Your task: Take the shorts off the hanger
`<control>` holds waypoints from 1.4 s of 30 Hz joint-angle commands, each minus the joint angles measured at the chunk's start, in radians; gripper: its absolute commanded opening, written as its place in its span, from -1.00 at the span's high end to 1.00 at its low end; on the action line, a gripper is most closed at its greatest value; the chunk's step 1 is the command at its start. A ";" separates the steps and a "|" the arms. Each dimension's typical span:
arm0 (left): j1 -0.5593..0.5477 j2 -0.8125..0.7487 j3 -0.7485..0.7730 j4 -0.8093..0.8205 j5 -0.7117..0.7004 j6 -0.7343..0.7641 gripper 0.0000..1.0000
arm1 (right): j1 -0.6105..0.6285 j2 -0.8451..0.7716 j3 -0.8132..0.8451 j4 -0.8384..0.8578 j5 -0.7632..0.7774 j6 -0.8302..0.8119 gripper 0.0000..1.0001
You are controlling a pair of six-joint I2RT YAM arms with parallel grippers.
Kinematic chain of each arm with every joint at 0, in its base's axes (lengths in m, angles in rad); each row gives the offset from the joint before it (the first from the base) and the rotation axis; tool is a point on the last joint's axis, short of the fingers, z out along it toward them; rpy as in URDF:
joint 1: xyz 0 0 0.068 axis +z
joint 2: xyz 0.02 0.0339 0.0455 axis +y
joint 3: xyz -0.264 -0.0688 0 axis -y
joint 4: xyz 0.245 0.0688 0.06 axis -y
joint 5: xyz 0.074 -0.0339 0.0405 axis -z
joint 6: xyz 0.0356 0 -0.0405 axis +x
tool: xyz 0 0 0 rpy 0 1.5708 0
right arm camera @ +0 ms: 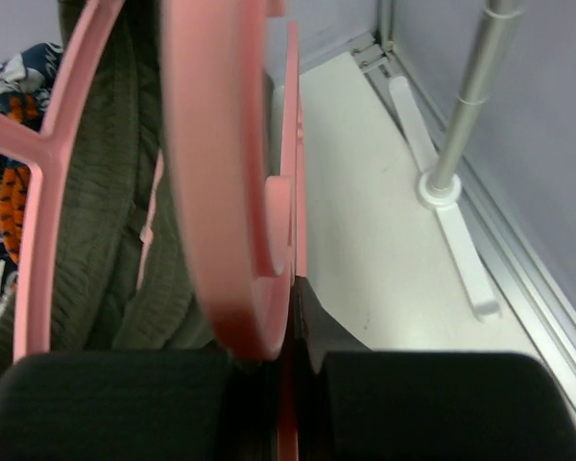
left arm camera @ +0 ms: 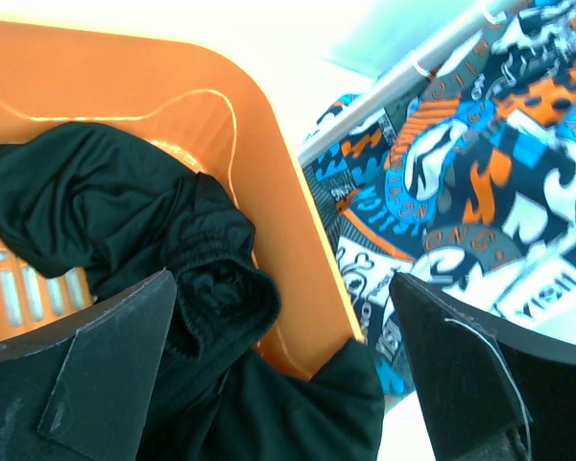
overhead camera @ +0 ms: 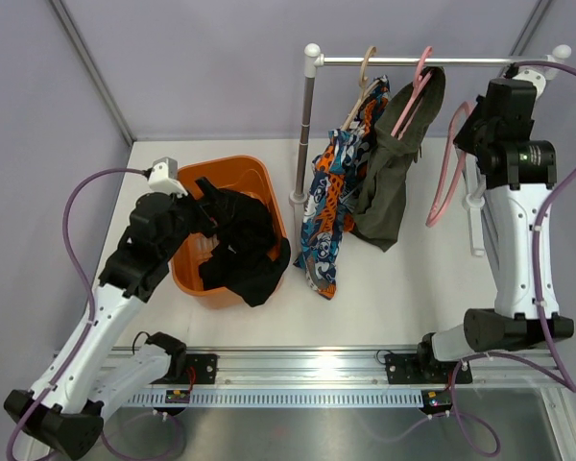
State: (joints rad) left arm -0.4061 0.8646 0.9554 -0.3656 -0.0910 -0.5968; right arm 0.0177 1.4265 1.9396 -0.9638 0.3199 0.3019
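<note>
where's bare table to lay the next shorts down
Bare table lies in front of the olive shorts, toward the right arm, and along the near rail. Crowded: the orange basket holding black shorts, patterned shorts close beside it.

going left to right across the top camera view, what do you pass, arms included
left gripper → black shorts → patterned shorts → olive shorts → empty pink hanger → right arm
</note>
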 commanded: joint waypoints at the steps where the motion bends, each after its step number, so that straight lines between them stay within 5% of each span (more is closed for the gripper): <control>1: -0.002 -0.070 0.006 -0.036 0.054 0.081 -0.98 | -0.041 0.073 0.119 0.039 -0.107 0.025 1.00; 8: 0.000 -0.157 -0.033 -0.104 0.017 0.155 -0.98 | -0.042 0.221 0.343 0.004 -0.098 0.028 1.00; 26: -0.002 -0.208 -0.061 -0.185 -0.009 0.244 -0.98 | -0.124 0.440 0.479 0.065 -0.148 0.037 1.00; 42: 0.000 -0.216 -0.067 -0.188 -0.001 0.232 -0.98 | -0.127 0.278 0.075 0.249 -0.134 0.056 1.00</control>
State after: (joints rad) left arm -0.4061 0.6617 0.8730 -0.5831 -0.0891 -0.3702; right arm -0.1070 1.7256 2.0647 -0.6521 0.1913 0.3450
